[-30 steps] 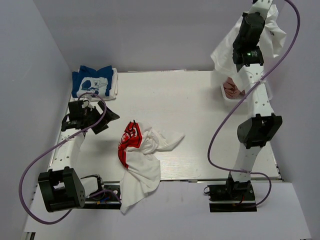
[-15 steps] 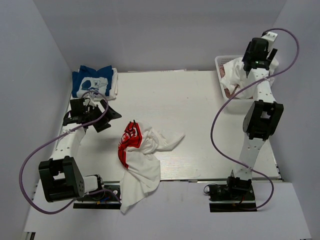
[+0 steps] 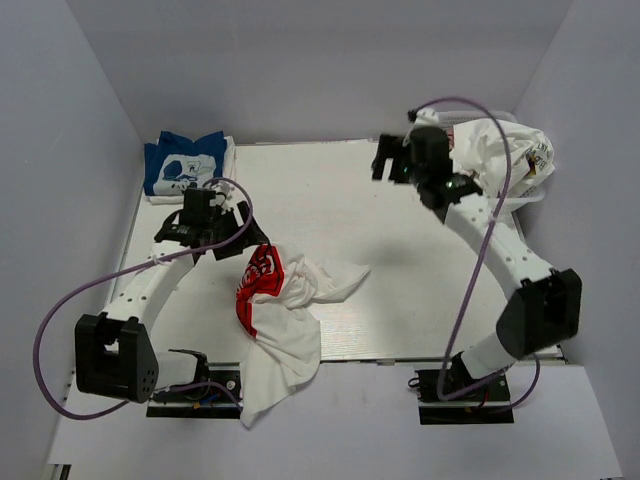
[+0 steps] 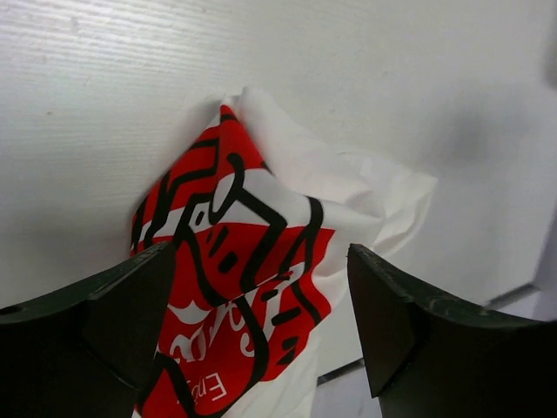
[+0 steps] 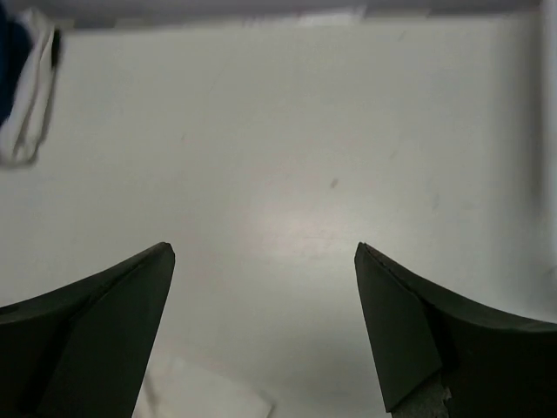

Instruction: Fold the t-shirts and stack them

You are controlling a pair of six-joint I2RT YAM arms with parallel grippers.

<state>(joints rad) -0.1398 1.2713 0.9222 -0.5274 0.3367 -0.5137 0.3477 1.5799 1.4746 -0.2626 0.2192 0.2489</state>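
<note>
A crumpled white t-shirt with red print [image 3: 265,285] lies at the front middle of the table, its hem hanging over the near edge. My left gripper [image 3: 238,232] hovers open just left of its red part. In the left wrist view the red print [image 4: 244,261] shows between the spread fingers of the left gripper [image 4: 261,252], below them. My right gripper [image 3: 388,162] is open over the bare back middle of the table, and nothing is between the fingers of the right gripper [image 5: 264,248]. A folded blue t-shirt [image 3: 183,163] lies at the back left.
A heap of white t-shirts [image 3: 500,150] bulges at the back right behind the right arm. Grey walls close in the table on three sides. The blue tee's edge [image 5: 10,61] and a white cloth corner [image 5: 204,392] show in the right wrist view.
The right gripper let go of the white tee it held high at the back right, opened, and swung left and down over the table. The left gripper moved right toward the red print.
</note>
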